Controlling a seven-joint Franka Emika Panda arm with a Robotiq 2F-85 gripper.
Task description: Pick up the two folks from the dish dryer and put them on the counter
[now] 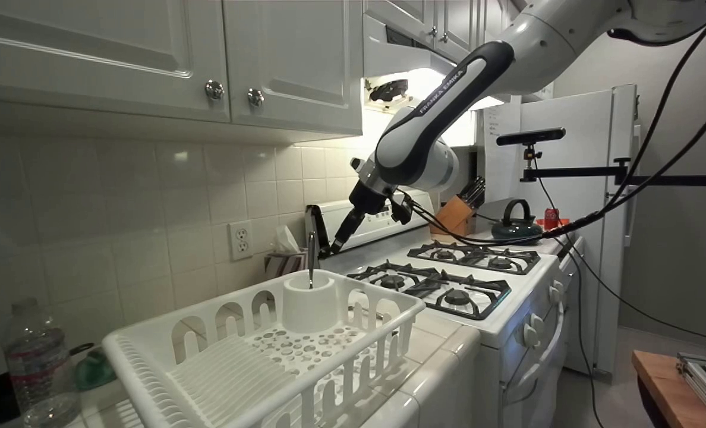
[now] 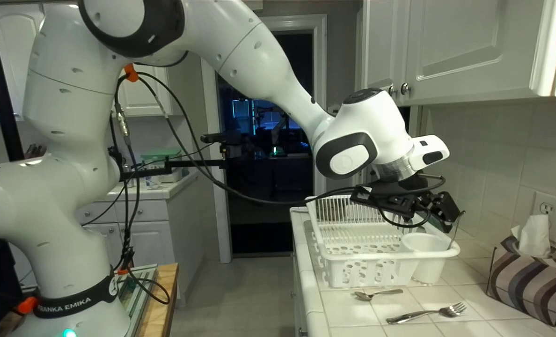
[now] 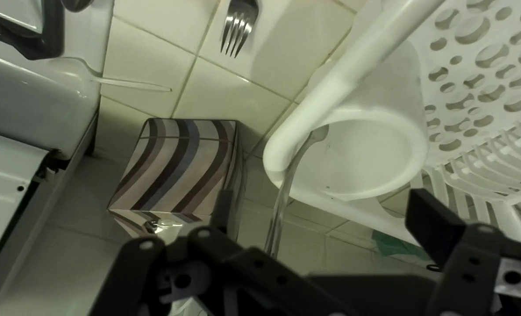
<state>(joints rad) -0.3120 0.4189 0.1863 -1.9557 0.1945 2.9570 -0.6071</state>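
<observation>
In an exterior view, a fork (image 2: 425,312) lies on the counter (image 2: 346,311), a spoon (image 2: 376,294) at its ten o'clock; the doorway (image 2: 259,224) shows there alone. In the wrist view, the cup (image 3: 361,162), a box (image 3: 177,162) at its nine o'clock, holds a utensil (image 3: 285,188), kind unclear; the gripper (image 3: 328,210) grasps nothing, fingers (image 3: 433,215) wide apart.

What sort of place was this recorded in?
A kitchen, probably in a home: the pictures show a white four-burner stove and a white slotted plastic dish rack standing on a pale tiled counter.
</observation>
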